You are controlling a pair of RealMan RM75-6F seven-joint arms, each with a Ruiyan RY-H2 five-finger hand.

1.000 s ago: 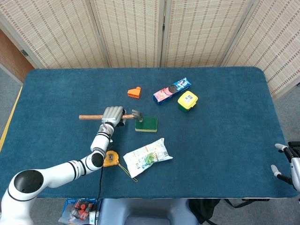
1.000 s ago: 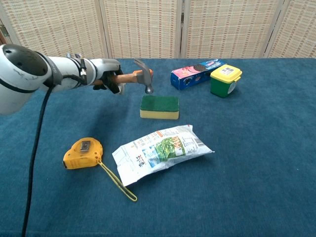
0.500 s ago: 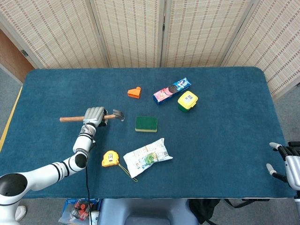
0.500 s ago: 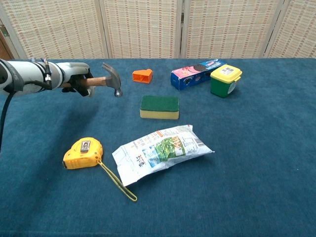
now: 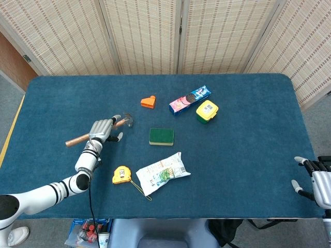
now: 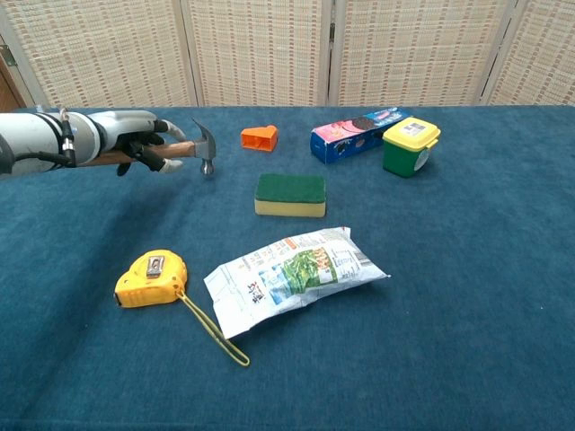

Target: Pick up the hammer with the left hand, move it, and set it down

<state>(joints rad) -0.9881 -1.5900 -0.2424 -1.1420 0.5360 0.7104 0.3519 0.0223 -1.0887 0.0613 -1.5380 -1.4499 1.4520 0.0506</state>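
Since the earlier frames, the left hand (image 5: 102, 129) has carried the wooden-handled steel hammer (image 5: 98, 130) leftward, away from the green-topped sponge block (image 5: 161, 136), and the handle now slants from near-left to far-right. The fingers are wrapped round the handle close behind the head, which keeps the heavy end from swinging. In the chest view the head (image 6: 205, 146) points down and sits close to the blue counter (image 6: 467, 269); contact cannot be confirmed. Judged from this, set-down is imminent on the open left area, apart from the orange wedge (image 5: 149, 102) and yellow tape measure (image 5: 122, 174). The right hand (image 5: 314, 179) waits at the near-right edge, fingers spread, holding nothing.
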